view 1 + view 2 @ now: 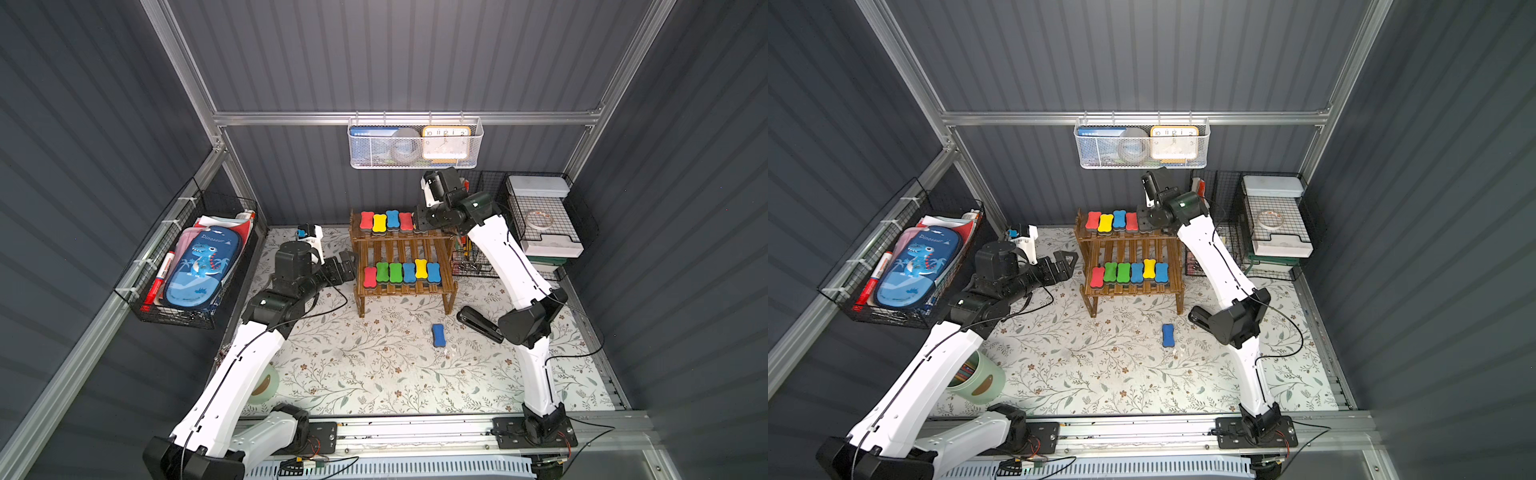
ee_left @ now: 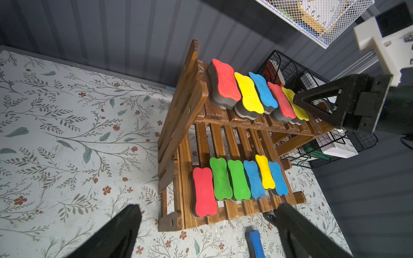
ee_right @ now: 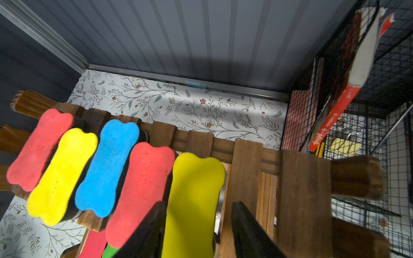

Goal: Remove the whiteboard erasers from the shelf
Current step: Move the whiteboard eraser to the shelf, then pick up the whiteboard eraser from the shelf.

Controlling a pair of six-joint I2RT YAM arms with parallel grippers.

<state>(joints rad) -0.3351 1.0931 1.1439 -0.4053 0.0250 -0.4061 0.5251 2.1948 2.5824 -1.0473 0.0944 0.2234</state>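
Right gripper (image 3: 199,205): jaws are held part-open astride the yellow eraser (image 3: 196,178), a gap left on one side; nothing is gripped yet. The eraser is sited at the right end of the upper tier of the shelf (image 1: 401,249), frame centre in both top views. Left gripper (image 1: 348,266): spread wide, empty, beside the lower tier. Step judged: grasp; closing, then a straight lift, is called for.

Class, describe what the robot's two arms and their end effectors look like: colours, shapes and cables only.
The left arm and right arm have white shells, black joint housings and a thin black cable along each. The left end effector and right end effector are black, with hollow triangular fingers.
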